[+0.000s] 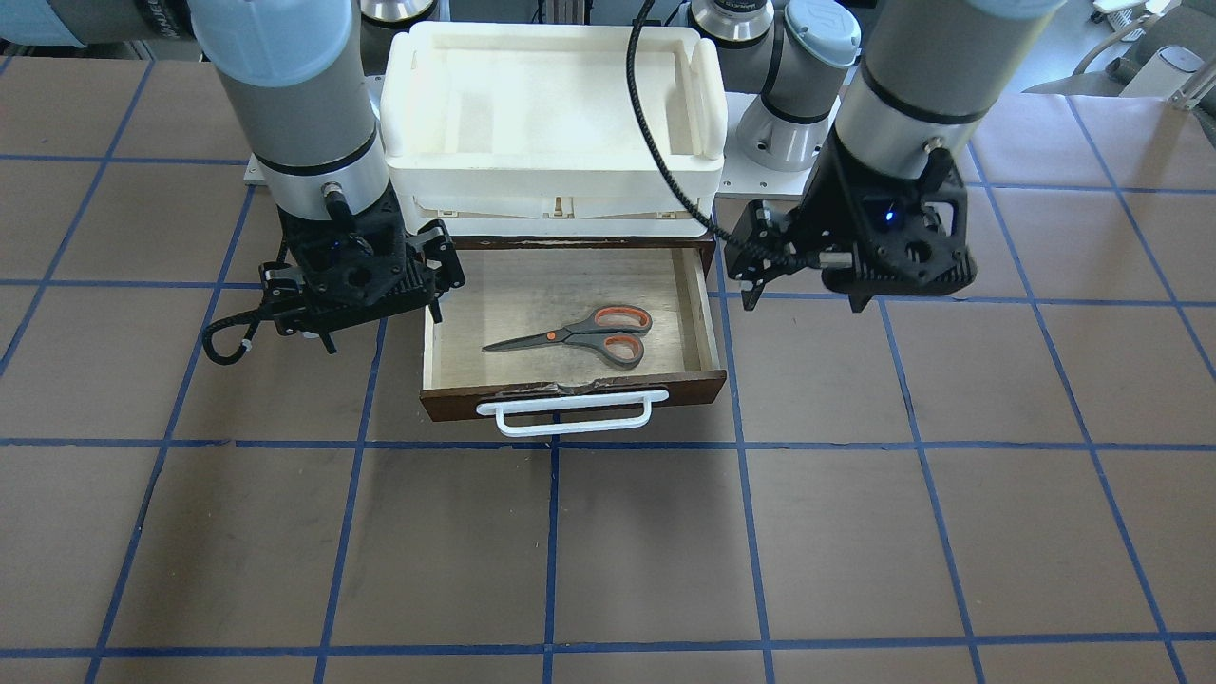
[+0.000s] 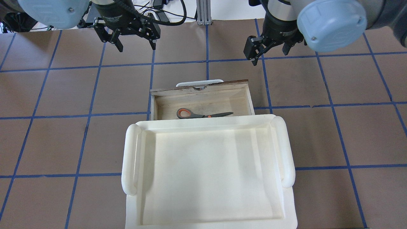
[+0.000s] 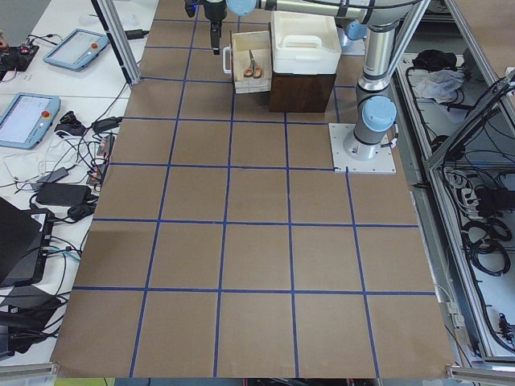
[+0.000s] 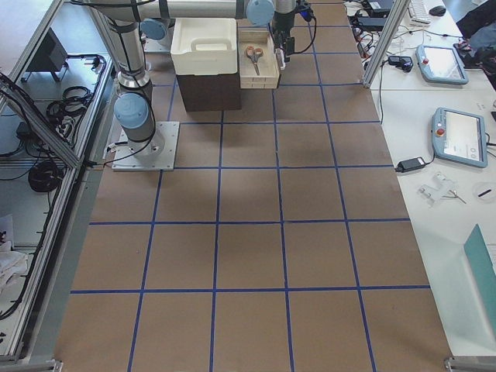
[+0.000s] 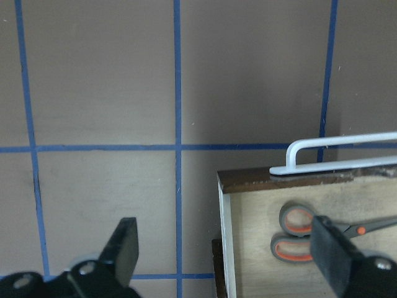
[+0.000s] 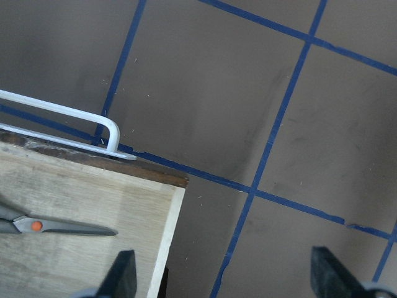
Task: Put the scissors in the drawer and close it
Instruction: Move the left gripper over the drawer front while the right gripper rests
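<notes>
Robotics lab: bench (image 3: 257, 257) gridded with blue tape (image 3: 241, 167), arm base (image 3: 376, 121) bolted at its edge, teach pendants (image 4: 463, 136), loose cables (image 3: 483, 229), aluminium frame posts (image 3: 117, 40) alongside.

Drawer (image 4: 260, 75), pulled out from dark cabinet (image 4: 208, 93); scissors (image 4: 254, 56) lying inside. White tray (image 4: 204, 35) atop cabinet. Right tool (image 4: 284, 46) near drawer's front. Worktop (image 4: 248, 232), brown, blue-gridded.

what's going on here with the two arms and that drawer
The scissors lie inside the open drawer. Nothing is being held: the left end effector and the right end effector are both open and empty, hovering near the drawer's front corners, one on each side. The drawer is not yet closed.
</notes>
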